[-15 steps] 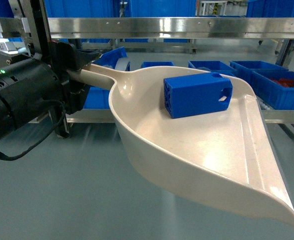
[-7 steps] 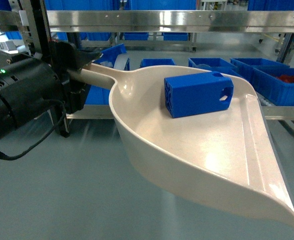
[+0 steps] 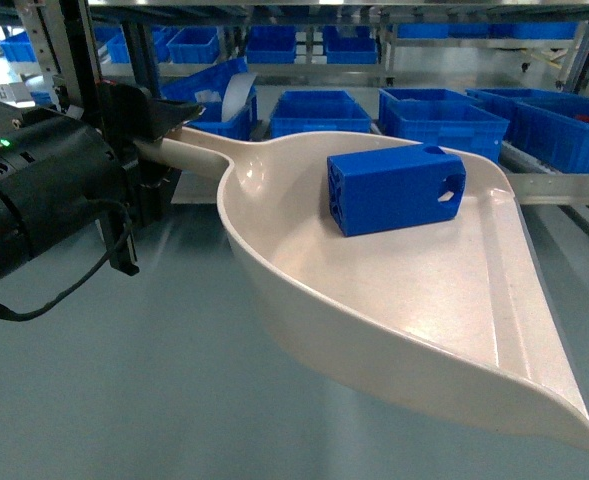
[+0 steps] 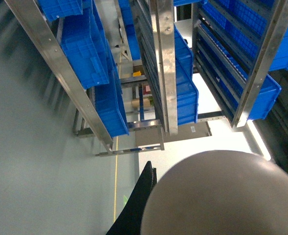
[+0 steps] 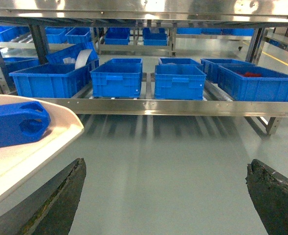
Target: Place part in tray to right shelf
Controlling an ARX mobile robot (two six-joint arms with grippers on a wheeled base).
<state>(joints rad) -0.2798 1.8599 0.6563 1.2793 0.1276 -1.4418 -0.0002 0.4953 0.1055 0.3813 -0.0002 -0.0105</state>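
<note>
The left gripper (image 3: 159, 125), matte black, is clamping the round beige handle of the tray (image 3: 394, 300) and holding it up off the grey floor (image 3: 124, 380). The tray is a glossy cream plastic scoop: deep curved back wall, wide flat lip tapering to a point at lower right, raised ridge running along the right edge, faint speckle on the surface. The part (image 3: 394, 188) is lying inside the tray near the back wall, tilted slightly. It is a bright-blue hollow rectangular block, smooth plastic, with a gridded open end facing left and a round hole plus a slot on the right end.

In the right wrist view the part (image 5: 16, 125) is showing its rounded holed end, resting on the tray's lip (image 5: 51, 142) at the left edge. The right gripper (image 5: 166, 196) is spread wide with nothing between its two dark, rough-textured fingers (image 5: 60, 200).

Behind, the shelf (image 5: 148, 105) is showing a brushed stainless front rail with screws; ribbed blue crates (image 5: 117, 78) are sitting on it in a row.

The left wrist view is showing only the tray's smooth rounded beige underside (image 4: 222, 196), steel uprights and more crates.
</note>
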